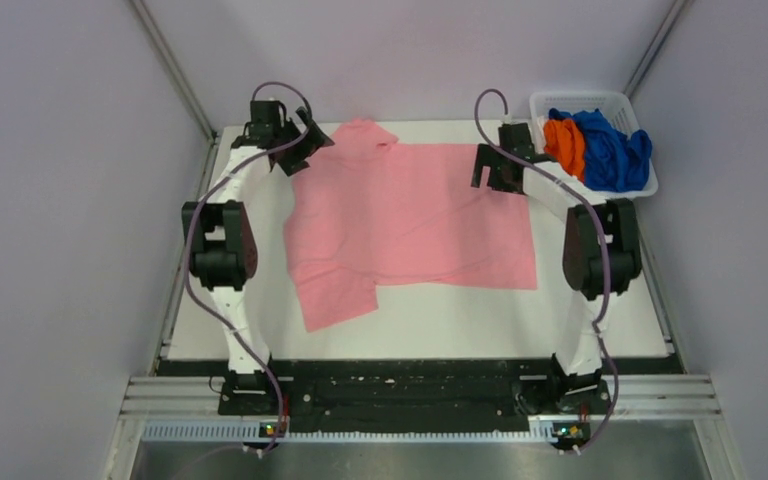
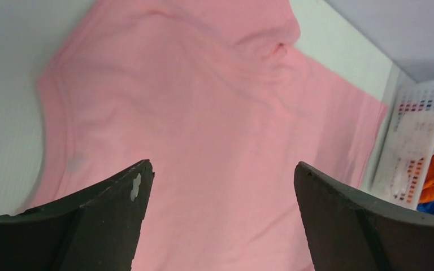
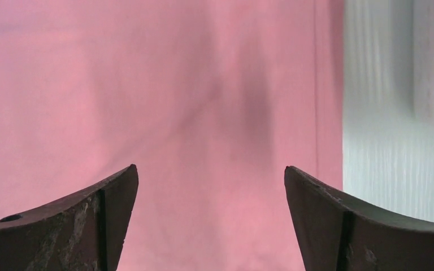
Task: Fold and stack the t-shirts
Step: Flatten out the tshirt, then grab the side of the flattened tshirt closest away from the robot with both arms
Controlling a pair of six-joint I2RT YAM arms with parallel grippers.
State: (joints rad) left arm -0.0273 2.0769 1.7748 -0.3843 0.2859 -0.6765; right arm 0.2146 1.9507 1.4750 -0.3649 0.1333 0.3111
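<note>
Pink t-shirt lies spread on white surface, sleeves at far and near left, hem twd right. Left end effector released, jaws wide apart, above far-left sleeve area. Right end effector also released, over far-right hem corner. Orange t-shirt & blue t-shirt bunched in white basket, far right.

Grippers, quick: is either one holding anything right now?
Left gripper: open, holding nothing, over the pink t-shirt.
Right gripper: open, holding nothing.
</note>
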